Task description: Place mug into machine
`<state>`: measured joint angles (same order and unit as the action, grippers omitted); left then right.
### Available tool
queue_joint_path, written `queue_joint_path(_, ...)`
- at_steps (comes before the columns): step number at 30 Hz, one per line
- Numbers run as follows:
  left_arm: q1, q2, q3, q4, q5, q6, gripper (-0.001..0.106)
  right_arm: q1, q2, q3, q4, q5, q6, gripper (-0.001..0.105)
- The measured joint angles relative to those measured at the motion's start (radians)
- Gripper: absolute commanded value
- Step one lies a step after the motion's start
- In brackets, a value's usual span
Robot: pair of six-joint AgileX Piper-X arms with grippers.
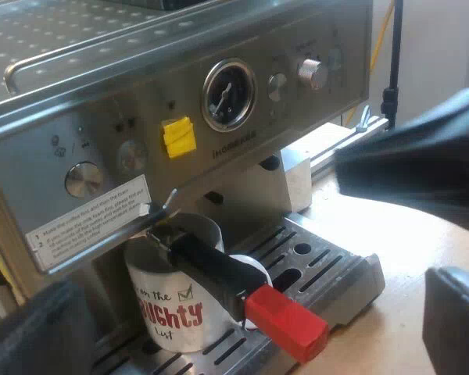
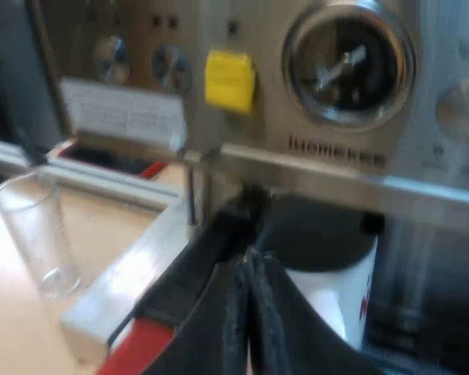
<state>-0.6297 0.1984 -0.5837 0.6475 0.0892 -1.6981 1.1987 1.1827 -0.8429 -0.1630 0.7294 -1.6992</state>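
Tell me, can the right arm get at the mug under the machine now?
Probably yes: the mug stands just past the right tool; the holder's handle runs alongside, not between them. The tool is shut, so open first.

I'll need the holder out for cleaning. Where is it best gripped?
Probably on the dark handle just behind its red end, coming from the machine's front with a finger on each side. The handle juts out free over the mug, while its other end is locked in under the machine.
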Motion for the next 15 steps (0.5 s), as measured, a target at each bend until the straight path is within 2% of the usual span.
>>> queue_joint_path(6, 0.0, -0.002, -0.023, 0.01, 0.0, 0.0, 0.087, -0.042, 0.091, -0.099, -0.006, -0.034, -0.019, 0.0)
queue_joint_path(10, 0.0, -0.002, -0.026, 0.013, 0.0, 0.0, 0.087, -0.041, 0.157, -0.166, -0.006, -0.037, -0.059, 0.0)
queue_joint_path(15, 0.0, -0.002, -0.026, 0.039, -0.001, 0.0, 0.087, -0.059, 0.214, -0.221, -0.006, -0.039, -0.067, 0.0)
